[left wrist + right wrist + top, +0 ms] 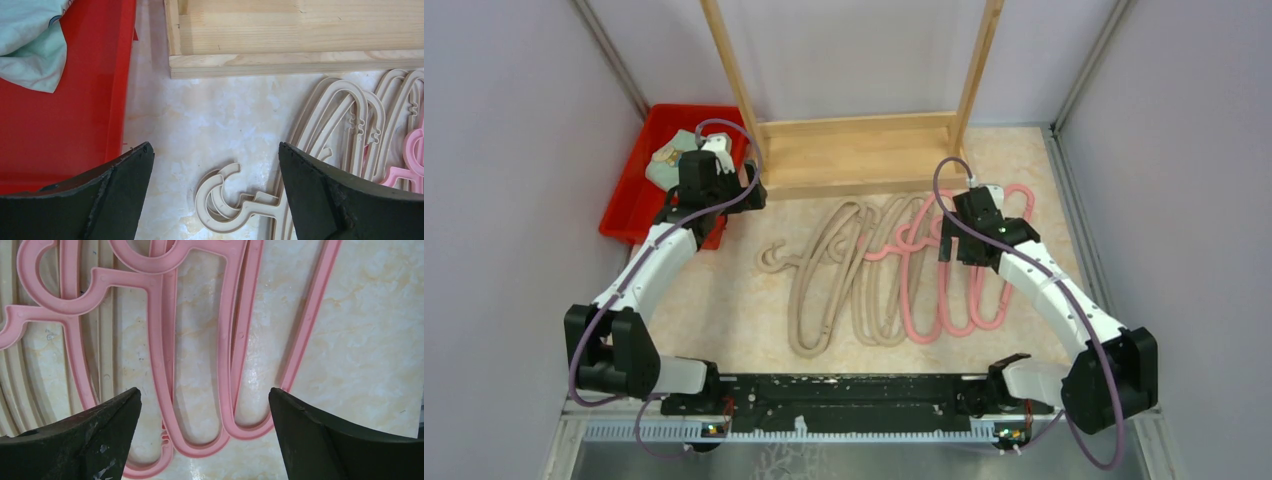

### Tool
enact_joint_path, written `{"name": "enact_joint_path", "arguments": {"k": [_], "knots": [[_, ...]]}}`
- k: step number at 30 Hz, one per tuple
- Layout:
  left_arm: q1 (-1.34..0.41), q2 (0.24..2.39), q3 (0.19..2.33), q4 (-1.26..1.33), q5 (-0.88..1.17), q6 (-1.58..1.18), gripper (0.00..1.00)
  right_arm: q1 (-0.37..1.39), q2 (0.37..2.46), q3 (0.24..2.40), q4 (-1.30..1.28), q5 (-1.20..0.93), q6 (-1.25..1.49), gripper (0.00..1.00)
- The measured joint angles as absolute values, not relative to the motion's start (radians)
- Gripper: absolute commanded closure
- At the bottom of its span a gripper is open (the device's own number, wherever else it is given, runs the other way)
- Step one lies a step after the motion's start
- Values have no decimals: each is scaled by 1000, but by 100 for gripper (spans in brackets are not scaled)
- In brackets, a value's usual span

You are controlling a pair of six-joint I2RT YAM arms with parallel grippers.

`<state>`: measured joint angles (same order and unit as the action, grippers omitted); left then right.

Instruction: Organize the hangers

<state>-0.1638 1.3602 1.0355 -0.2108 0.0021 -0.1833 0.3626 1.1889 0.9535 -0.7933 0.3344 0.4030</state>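
The right tool (204,392), wide and empty, hangs over the pink hangers (167,365); best straddle a single bar (they overlap) before closing. The left tool (215,146) gapes empty too.

No readable text, labels or numbers anywhere.

Hangers (162,355) smooth matt plastic; rack frame (300,30) bare wood; red bin (60,130) glossy plastic.

Mounted at either end of the black base rail (854,392), the left arm (659,262) and right arm (1049,285) have white shells, black joints and looping purple cables (938,185). Their wedge-shaped black fingers (117,200) are scuffed grey.
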Motion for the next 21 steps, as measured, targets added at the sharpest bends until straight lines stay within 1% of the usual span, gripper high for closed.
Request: {"name": "enact_joint_path", "arguments": {"k": [2,5,9,14,17,19,21], "knots": [[-164,1360,1036,-211,-2,-183,0,363,1195,953,-793,345,405,3],[-164,1360,1036,-211,-9,-183,0,363,1206,953,-793,352,405,14],[-164,1361,1036,-211,-10,-183,0,363,1243,953,-789,383,417,20],[-164,1361,1036,-210,-12,-183,0,363,1337,953,-768,405,432,27],[-164,1361,1035,-210,-17,-182,0,363,1394,954,-753,416,441,35],[-164,1361,1033,-210,-19,-179,0,363,1435,954,-741,428,448,44],[-164,1361,1027,-209,-23,-177,0,361,1473,954,-733,438,454,45]]}}
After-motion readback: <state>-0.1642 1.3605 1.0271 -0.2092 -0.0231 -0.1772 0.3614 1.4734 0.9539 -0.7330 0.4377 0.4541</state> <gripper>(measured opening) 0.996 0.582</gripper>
